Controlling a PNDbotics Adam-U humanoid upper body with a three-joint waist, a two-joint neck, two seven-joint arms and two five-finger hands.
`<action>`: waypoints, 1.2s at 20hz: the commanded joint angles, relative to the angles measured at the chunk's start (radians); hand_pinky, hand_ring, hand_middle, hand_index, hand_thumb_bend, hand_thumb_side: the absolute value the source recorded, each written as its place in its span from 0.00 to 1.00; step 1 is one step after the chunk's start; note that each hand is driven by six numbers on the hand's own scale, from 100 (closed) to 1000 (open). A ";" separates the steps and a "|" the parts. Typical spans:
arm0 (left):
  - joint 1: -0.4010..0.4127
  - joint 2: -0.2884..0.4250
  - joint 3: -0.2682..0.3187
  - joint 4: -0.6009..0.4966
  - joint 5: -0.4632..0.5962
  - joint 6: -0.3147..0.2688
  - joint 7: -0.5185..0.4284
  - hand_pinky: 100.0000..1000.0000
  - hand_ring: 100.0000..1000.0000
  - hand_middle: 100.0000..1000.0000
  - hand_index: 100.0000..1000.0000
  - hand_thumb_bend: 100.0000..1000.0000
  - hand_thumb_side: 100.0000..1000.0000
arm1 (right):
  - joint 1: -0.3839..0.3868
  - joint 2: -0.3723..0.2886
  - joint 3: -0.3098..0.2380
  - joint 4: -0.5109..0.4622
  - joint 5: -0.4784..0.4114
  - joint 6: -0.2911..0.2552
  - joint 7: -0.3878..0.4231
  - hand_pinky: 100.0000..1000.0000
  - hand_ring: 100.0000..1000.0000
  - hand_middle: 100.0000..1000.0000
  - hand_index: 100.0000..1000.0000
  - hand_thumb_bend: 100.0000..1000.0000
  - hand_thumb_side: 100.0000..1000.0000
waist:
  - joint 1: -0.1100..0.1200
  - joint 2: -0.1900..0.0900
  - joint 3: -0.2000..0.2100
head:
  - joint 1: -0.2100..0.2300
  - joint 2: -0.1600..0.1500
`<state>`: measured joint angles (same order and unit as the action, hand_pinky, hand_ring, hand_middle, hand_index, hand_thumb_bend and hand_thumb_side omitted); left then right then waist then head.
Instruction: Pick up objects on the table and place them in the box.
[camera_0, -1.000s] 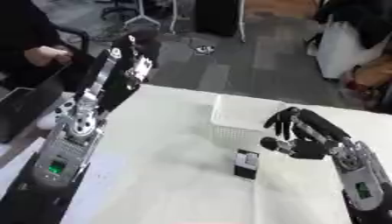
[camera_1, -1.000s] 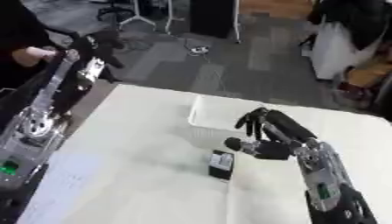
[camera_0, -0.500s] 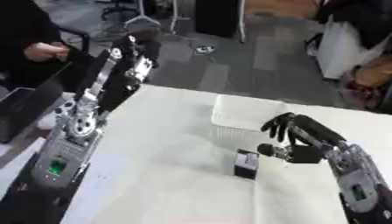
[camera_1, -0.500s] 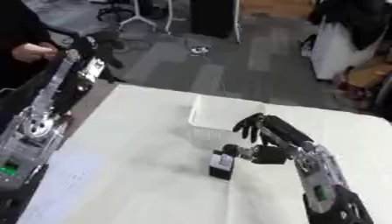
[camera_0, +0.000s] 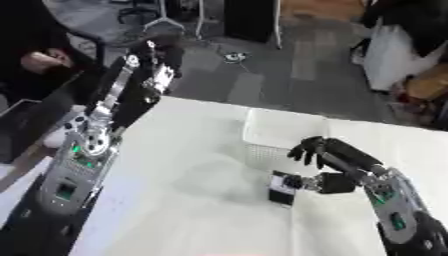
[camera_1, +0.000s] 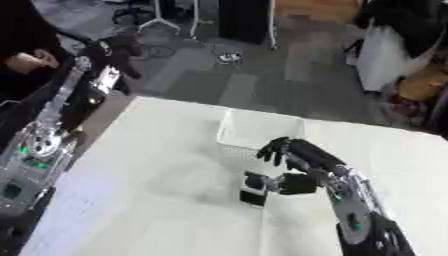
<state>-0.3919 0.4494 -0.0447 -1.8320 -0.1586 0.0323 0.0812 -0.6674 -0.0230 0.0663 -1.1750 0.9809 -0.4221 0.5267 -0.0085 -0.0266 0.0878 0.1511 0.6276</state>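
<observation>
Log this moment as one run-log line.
right robot hand: at small dark object, thumb near it, not lifted | left robot hand: raised, far left | box: white, behind object

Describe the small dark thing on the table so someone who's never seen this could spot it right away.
On the white table, find the white box. Just in front of it stands a small dark object, right by the right hand; it's the only dark item on the table.

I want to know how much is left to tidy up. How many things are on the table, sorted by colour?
White: 1, the box.
Black: 1, a small black object standing beside the box, by the right hand.
Total: 2.
</observation>
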 joint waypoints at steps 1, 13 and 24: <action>-0.017 0.017 0.009 -0.014 0.001 -0.001 -0.002 0.30 0.53 0.65 0.84 0.07 0.87 | -0.034 0.004 0.003 -0.001 0.009 -0.005 0.000 0.38 0.53 0.59 0.75 0.73 1.00 | 0.005 -0.009 0.001 | 0.010 -0.005; -0.020 0.015 0.008 -0.015 0.000 0.000 -0.002 0.30 0.53 0.65 0.84 0.07 0.87 | -0.049 0.024 0.005 0.036 0.103 -0.034 -0.026 0.43 0.56 0.60 0.75 0.85 1.00 | 0.005 -0.009 0.004 | 0.013 -0.002; -0.020 0.015 0.008 -0.015 0.000 0.001 -0.002 0.30 0.53 0.65 0.84 0.07 0.87 | -0.056 0.026 -0.001 0.073 0.195 -0.051 -0.053 0.53 0.61 0.64 0.77 0.86 1.00 | 0.005 -0.009 0.004 | 0.017 0.001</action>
<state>-0.3928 0.4492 -0.0447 -1.8320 -0.1587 0.0323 0.0811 -0.6984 0.0033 0.0712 -1.0942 1.1645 -0.4723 0.4817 -0.0084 -0.0266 0.0914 0.1594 0.6284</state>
